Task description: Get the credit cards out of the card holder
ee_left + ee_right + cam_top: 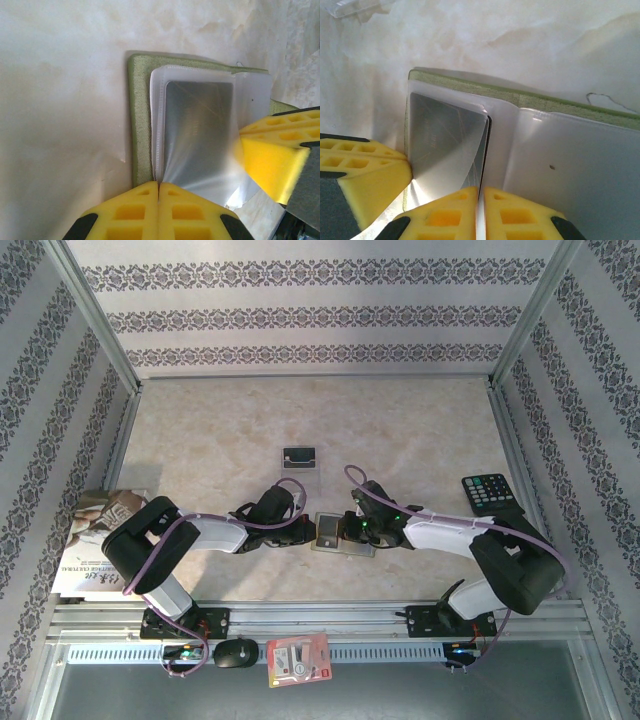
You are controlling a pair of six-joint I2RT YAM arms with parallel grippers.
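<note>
card holder: the green card holder is laid open on the table; it is seen low in the middle of the top view, between the two grippers; its clear pockets are turned up
grey card: a shiny grey card is tucked in a clear pocket on the left half of the holder in the top view; the near edge of that pocket leaf is raised off the holder
black card: a black card with pale marks is in or on a clear plastic case on the table; it is just above the holder in the top view and not touching it
right gripper: the right gripper is closed almost all the way; the raised edge of the pocket leaf is pinched by it; if the grey card is pinched too cannot be told
left gripper: the left gripper is pressed tight together at the corner of the same leaf; if anything is nipped cannot be told
calculator: a black calculator is laid at the right of the top view, well apart from the holder
book: a book is laid at the left edge
packet: a red-and-white packet is seen at the bottom, below the rail
</note>
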